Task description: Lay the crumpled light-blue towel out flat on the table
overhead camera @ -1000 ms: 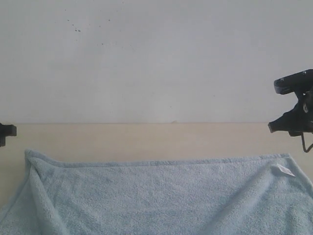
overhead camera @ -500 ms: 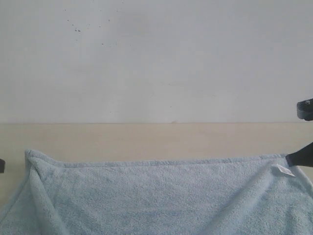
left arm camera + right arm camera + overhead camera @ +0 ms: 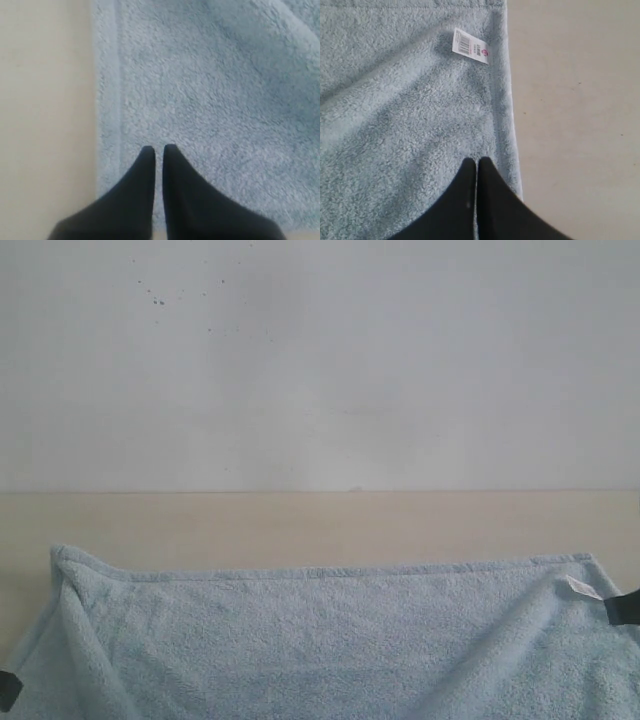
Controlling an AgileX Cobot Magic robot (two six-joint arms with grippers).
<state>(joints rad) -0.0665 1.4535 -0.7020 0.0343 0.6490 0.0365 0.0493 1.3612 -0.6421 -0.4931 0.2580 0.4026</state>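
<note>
The left gripper (image 3: 154, 147) has its two dark fingers drawn together, with only a thin slit between the tips, and no cloth shows in that slit. The tips hang over the towel (image 3: 210, 100), just inside its hem (image 3: 109, 90), and bare table (image 3: 45, 100) runs alongside that edge. The right gripper (image 3: 477, 160) has its fingers pressed together so that only a hairline shows between them. It too sits over the towel, just inside the hemmed side edge. Further along that edge, near the corner, a small white tag (image 3: 471, 46) with a barcode and a red mark lies flat on the pile.

The towel is pale light-blue, fluffy terry. In the exterior view it lies on the near part of the table and fills the lower part of the picture from side to side. Its far hem runs almost straight. At the far left corner the cloth is turned over into a raised fold that slants down the left side, and shallow creases fan out from the corner with the tag on the right. In that view each gripper shows only as a dark tip at a side edge.

Beyond the towel the table is a plain cream, matte band. Behind it stands a pale grey-white wall (image 3: 320, 360), with a few dark specks (image 3: 158, 300) high on the left.
</note>
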